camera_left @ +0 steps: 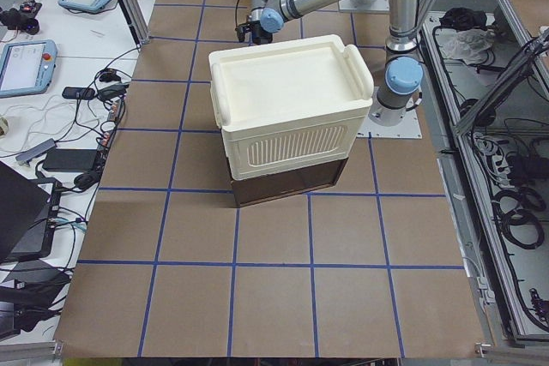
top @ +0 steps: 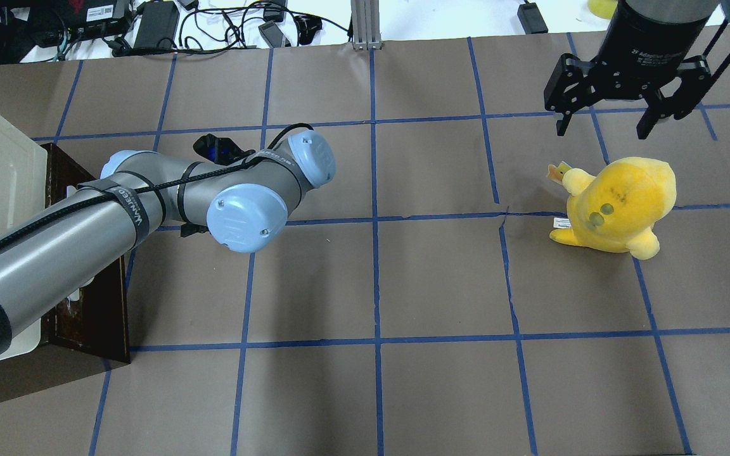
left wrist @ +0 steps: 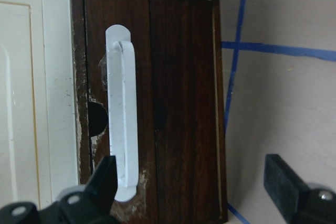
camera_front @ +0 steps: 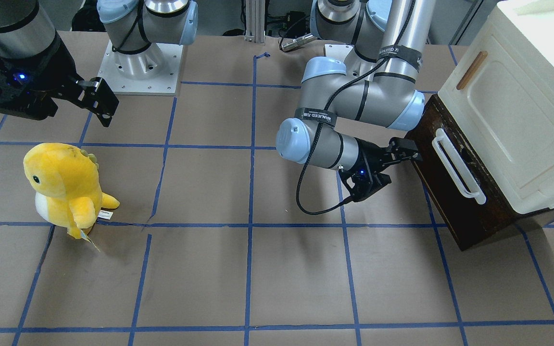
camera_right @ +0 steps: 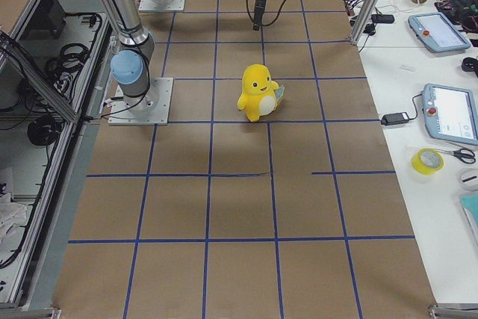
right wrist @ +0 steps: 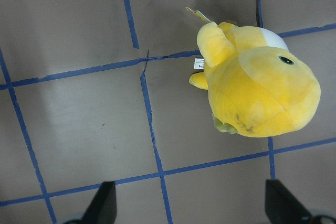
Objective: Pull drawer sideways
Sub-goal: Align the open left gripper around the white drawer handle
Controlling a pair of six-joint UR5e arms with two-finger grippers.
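drawer [camera_front: 450, 204] interior hidden; left claw [camera_front: 398, 166] spread wide at handle [camera_front: 457, 166] end; right claw [top: 602, 130] spread, empty.

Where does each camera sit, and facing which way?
Overhead: from the rear, looking down; left arm, right hand, plush.
Front-facing: operators' side, looking back; left hand before drawer.
Exterior left: left end, along table; cabinet nearest.
Exterior right: right end; plush central.
Left wrist: faces handle; fingers showing.
Right wrist: straight down on plush, shared with overhead.

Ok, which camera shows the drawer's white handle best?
Left wrist view: the handle shows large, head-on, on the drawer front. Front-facing shows it smaller, at an angle. Overhead mostly hides it under the left arm; the other views miss it.
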